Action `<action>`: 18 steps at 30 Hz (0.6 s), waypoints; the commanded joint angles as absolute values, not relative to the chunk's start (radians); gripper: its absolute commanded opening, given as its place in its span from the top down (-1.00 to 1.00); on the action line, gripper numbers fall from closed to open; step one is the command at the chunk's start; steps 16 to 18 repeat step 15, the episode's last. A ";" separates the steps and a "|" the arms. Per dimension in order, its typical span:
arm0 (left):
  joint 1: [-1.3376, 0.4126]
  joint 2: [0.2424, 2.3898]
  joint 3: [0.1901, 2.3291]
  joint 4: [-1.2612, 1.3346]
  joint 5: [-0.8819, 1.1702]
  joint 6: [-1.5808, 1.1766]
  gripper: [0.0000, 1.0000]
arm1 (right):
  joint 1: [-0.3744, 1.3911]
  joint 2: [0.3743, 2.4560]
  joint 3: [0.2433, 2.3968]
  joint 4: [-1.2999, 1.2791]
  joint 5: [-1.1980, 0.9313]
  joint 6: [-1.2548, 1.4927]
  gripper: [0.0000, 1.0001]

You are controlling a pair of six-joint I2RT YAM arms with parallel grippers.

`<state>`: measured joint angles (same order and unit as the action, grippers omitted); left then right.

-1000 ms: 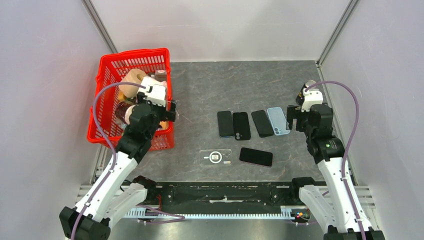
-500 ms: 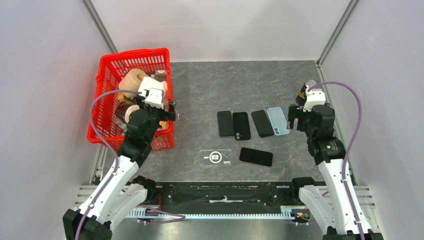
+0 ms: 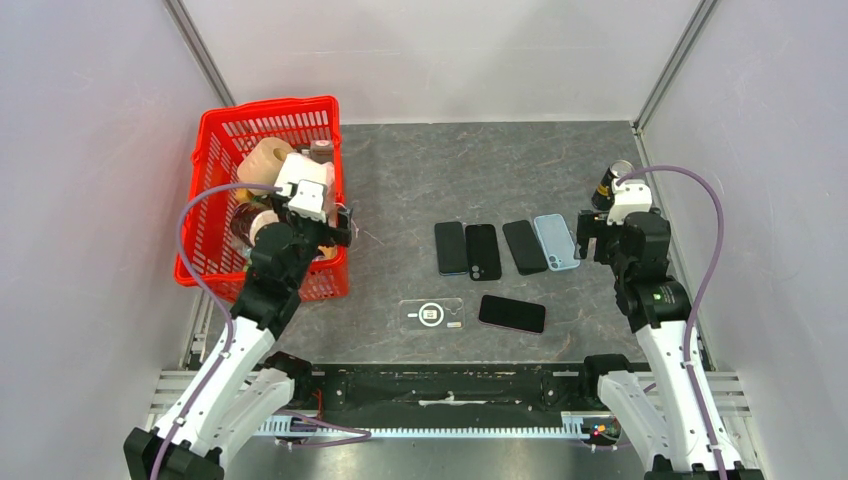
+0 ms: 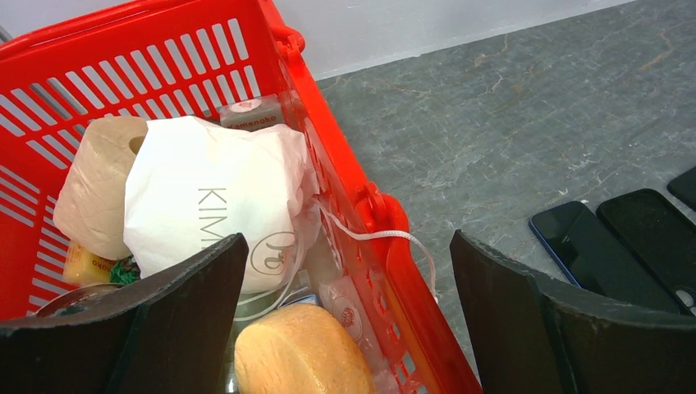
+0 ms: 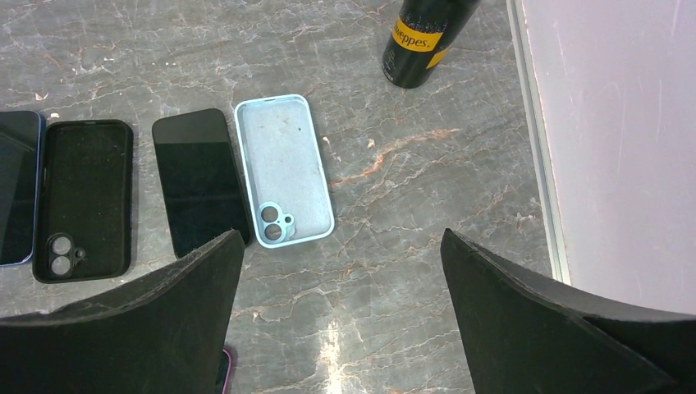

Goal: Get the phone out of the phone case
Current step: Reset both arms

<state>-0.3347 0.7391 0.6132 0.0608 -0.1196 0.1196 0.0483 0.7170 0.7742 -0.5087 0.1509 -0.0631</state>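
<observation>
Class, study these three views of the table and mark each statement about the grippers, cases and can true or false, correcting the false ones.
1. The light blue case lies empty on the table. True.
2. The right gripper is shut on the light blue case. False: it is open and holds nothing.
3. The left gripper is open, above the red basket. True.
4. The dark can stands beside the red basket. False: it stands at the table's far right; the red basket is on the left.
5. The black case lies in the red basket. False: it lies on the table.
</observation>
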 commanded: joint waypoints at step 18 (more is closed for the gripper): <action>-0.329 0.722 0.622 0.031 -0.064 0.114 -1.00 | 0.042 0.702 0.767 -0.468 0.121 -0.071 -0.94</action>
